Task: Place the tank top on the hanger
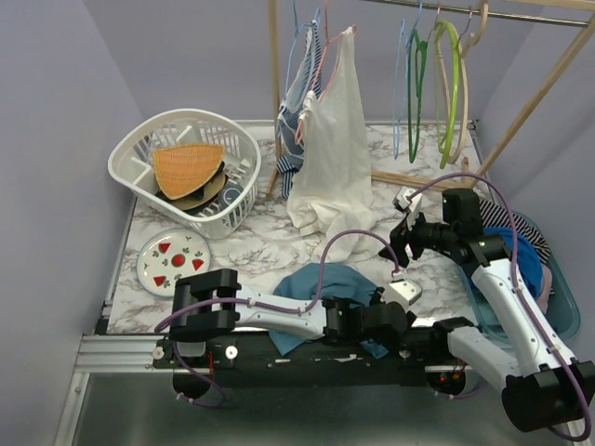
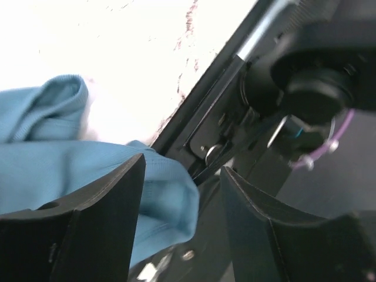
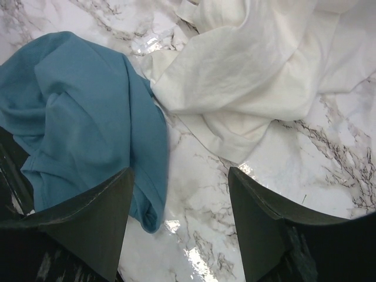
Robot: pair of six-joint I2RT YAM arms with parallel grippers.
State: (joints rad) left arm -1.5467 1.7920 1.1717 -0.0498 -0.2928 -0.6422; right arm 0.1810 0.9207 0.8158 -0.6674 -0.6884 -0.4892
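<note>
The teal-blue tank top (image 1: 321, 283) lies crumpled on the marble table near the front edge. My left gripper (image 1: 383, 342) is low at that edge. In the left wrist view its jaws (image 2: 183, 167) stand apart, with a hanging fold of the tank top (image 2: 70, 170) between them, close to the left finger. My right gripper (image 1: 400, 243) hovers open above the table. Its view shows bare marble between the fingertips (image 3: 180, 176), with the tank top (image 3: 76, 117) to the left. The beige hanger (image 1: 466, 93) hangs on the rail at the back right.
A long white garment (image 1: 335, 158) hangs from the rail and drapes onto the table (image 3: 252, 70), beside a striped garment (image 1: 299, 102). Green hangers (image 1: 416, 84) hang near the beige one. A white basket (image 1: 186, 167), a plate (image 1: 173, 260) and a blue clothes tub (image 1: 558, 297) flank the table.
</note>
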